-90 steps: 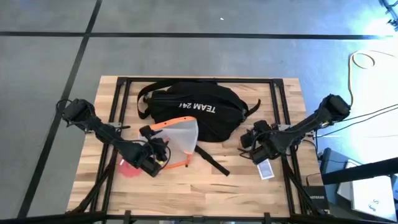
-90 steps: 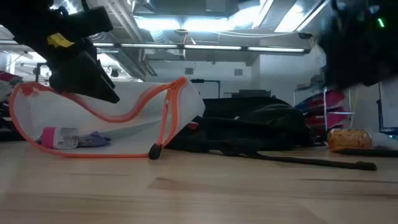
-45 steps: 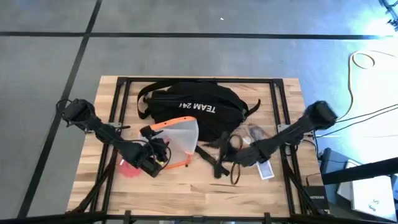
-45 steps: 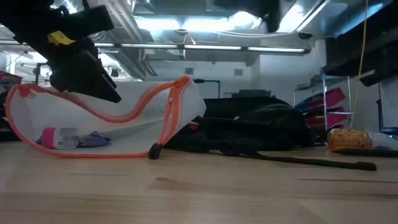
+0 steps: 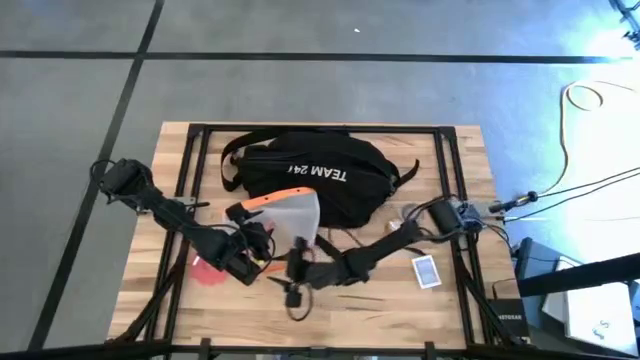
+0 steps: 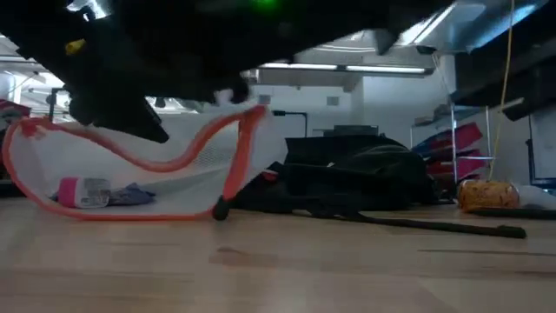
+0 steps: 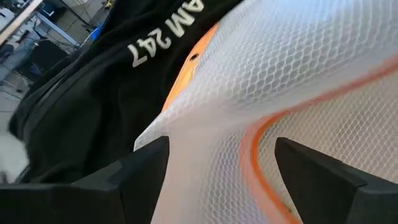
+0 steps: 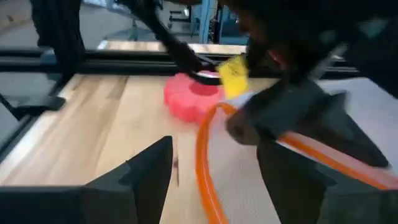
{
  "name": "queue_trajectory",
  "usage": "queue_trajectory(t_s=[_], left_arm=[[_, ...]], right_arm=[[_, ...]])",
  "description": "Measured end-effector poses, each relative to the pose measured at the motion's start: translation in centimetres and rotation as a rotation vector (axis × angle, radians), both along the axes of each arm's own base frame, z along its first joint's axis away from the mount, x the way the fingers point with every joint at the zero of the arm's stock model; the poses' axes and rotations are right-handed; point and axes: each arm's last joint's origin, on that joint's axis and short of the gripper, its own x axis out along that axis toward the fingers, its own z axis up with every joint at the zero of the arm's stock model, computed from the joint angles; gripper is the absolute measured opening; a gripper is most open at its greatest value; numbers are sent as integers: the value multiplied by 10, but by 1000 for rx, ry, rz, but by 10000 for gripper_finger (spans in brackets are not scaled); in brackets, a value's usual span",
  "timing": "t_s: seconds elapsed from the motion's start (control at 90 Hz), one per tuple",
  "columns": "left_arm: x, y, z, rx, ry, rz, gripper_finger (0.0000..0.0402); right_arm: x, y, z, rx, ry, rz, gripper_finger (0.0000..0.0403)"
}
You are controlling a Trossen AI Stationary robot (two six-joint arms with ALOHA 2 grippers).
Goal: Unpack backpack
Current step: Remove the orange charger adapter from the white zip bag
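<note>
- The right gripper point(image 5: 293, 290) is now the nearest thing to the table's front edge, having swept across from the right side of the table in the last second; its arm stretches low over the light wooden table point(image 5: 340, 310). In the right wrist view its two dark fingers point(image 8: 146, 177) stand apart with the pouch's orange rim and white mesh showing between them.
- Just beyond it lies the translucent white mesh pouch with orange trim point(image 5: 290, 222). In the low view the pouch's orange rim point(image 6: 130, 156) arches up, with a small tube and wrapped items point(image 6: 95, 193) lying inside.
- The left gripper point(image 5: 250, 262) has not moved in that second: it stays at the pouch's near corner, the mesh filling the left wrist view. Its fingers point(image 7: 143, 180) flank the mesh, wide open and not gripping it.
- A flat pink round object point(image 8: 189, 99) lies on the table just beside the left gripper.
- Farthest back, the large black fabric backpack with white "TEAM 247" lettering point(image 5: 310, 175) lies on its side at the table's rear centre, the pouch's far edge touching it.
- My reading: with the pouch already out of the backpack, the right arm's arrival suggests a two-handed step on the pouch's opening.
</note>
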Motion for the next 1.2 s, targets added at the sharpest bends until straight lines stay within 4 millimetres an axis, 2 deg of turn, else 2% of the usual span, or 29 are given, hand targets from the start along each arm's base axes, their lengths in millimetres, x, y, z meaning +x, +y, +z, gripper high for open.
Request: queue_trajectory(t_s=[0.178, 0.367, 0.456, 0.556, 0.911, 1.044, 1.2], left_arm=[[1, 1, 0, -35, -16, 19, 281], [4, 1, 0, -90, -41, 36, 281], [4, 1, 0, -125, -65, 58, 281], [6, -1, 0, -174, -91, 64, 281], [22, -16, 11, -368, -172, -17, 281], [32, -21, 22, -361, -204, -83, 281], [33, -26, 34, -251, -72, -199, 281]], right_arm=[[30, -4, -6, 40, 144, 83, 218], [35, -2, -19, 48, 216, 113, 218], [31, -3, -23, 28, 282, 111, 218], [22, 2, -27, 1, 362, 26, 212], [-13, 54, -26, -206, 408, -42, 182], [-22, 55, -32, -221, 490, -60, 182], [-28, 50, -31, -258, 515, -158, 182]])
